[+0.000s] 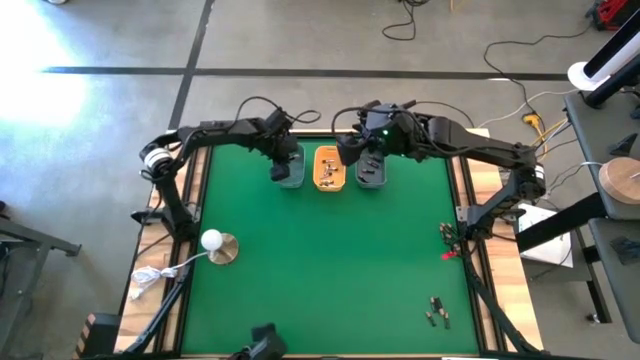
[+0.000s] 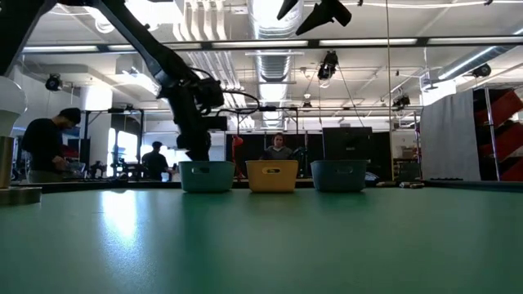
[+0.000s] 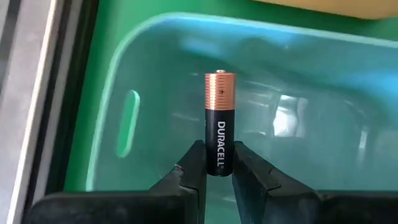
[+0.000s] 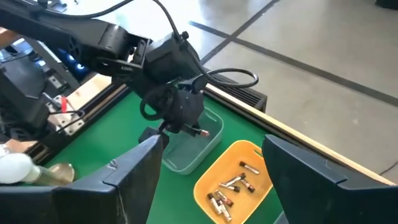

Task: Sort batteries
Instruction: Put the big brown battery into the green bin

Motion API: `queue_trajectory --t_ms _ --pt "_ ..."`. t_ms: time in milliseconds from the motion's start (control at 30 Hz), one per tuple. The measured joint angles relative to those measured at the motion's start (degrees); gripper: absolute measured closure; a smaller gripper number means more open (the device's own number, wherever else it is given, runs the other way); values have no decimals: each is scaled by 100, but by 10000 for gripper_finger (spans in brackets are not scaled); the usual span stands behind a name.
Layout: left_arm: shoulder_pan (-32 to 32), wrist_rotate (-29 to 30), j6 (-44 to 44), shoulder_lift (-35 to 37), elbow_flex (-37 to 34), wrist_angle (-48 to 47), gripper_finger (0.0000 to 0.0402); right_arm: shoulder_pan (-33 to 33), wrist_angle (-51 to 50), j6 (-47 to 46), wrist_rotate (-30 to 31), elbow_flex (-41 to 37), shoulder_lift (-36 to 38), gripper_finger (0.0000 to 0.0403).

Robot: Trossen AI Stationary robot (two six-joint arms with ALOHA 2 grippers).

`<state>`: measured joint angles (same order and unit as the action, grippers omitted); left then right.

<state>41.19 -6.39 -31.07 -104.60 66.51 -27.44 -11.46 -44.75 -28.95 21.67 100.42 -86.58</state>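
A black battery with a copper top (image 3: 220,118) is held in my left gripper (image 3: 216,155), which is shut on it over the clear bluish tray (image 3: 298,124) at the table's far edge. The same tray (image 1: 288,175) stands left of an orange tray (image 1: 329,170) holding several batteries (image 4: 231,185), with a grey tray (image 1: 372,175) to the right. My right gripper (image 4: 211,177) hangs open high above the orange tray with nothing between its fingers. A few more batteries (image 1: 437,312) lie near the table's near right corner. My left gripper pinches the battery's black lower half (image 3: 219,163) between its two fingers. The battery lies along the fingers and sticks out past their tips, copper end foremost. The fingers slant steeply down into the clear tray's opening. The battery hangs clear of the tray's floor.
A white ball on a round base (image 1: 215,243) stands near the table's left edge. Red and black clips with wires (image 1: 447,242) lie at the right edge. The green mat (image 1: 330,270) stretches between the trays and the near edge. People stand in the room behind.
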Motion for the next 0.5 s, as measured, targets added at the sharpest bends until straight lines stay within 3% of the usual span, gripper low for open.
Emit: queue_trajectory --t_ms 300,500 --pt "-2 270 -149 -437 195 -268 362 -49 -9 52 -15 -2 -5 121" --pt "-13 213 -101 -515 226 -306 335 -49 -16 122 -15 -2 -5 99"
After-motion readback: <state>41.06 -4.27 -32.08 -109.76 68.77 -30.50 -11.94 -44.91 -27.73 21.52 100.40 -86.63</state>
